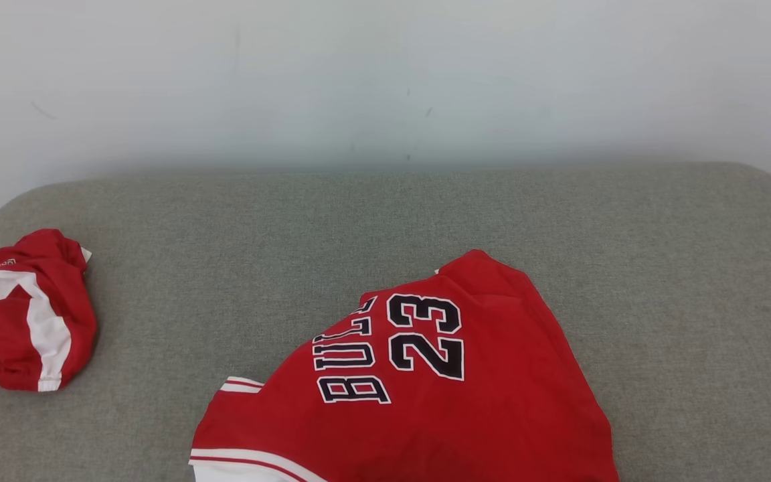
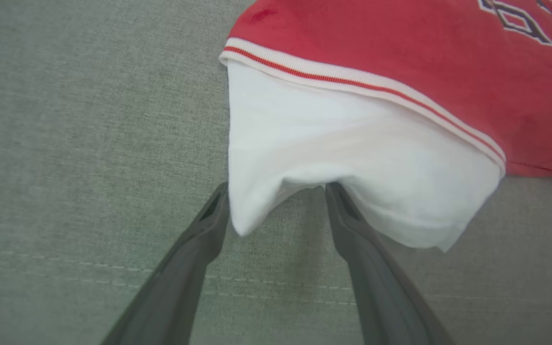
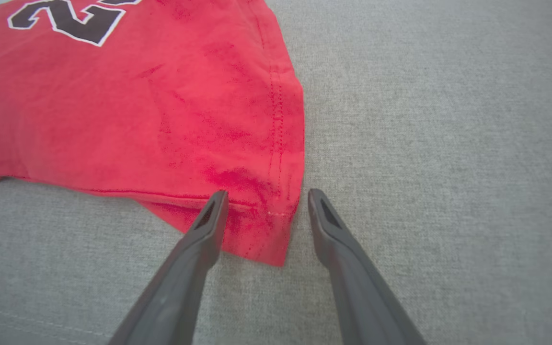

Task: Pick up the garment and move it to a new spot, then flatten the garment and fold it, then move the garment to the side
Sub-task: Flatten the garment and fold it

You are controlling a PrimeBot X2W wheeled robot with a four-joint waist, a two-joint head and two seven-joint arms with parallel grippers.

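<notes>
The left end effector [image 2: 276, 186] is open, its two dark fingers spread wide over the grey surface [image 2: 65, 143]. The edge of a white sleeve [image 2: 352, 143] sags between the tips and touches both. Red-and-white trim borders that sleeve where it joins the red shirt [image 1: 466, 402].

The right end effector [image 3: 267, 191] is open too, fingers apart. A stitched corner of the shirt's hem [image 3: 266, 235] lies flat on the surface between them, and neither finger pinches it.

In the head view the shirt lies spread at the near edge of the surface, centre to right, running off the bottom of the view. Its black "BULLS 23" lettering faces up and reads sideways.

Well apart, at the left edge, sits a crumpled red-and-white garment [image 1: 24, 314]. A pale wall [image 1: 385, 80] stands behind the surface.
</notes>
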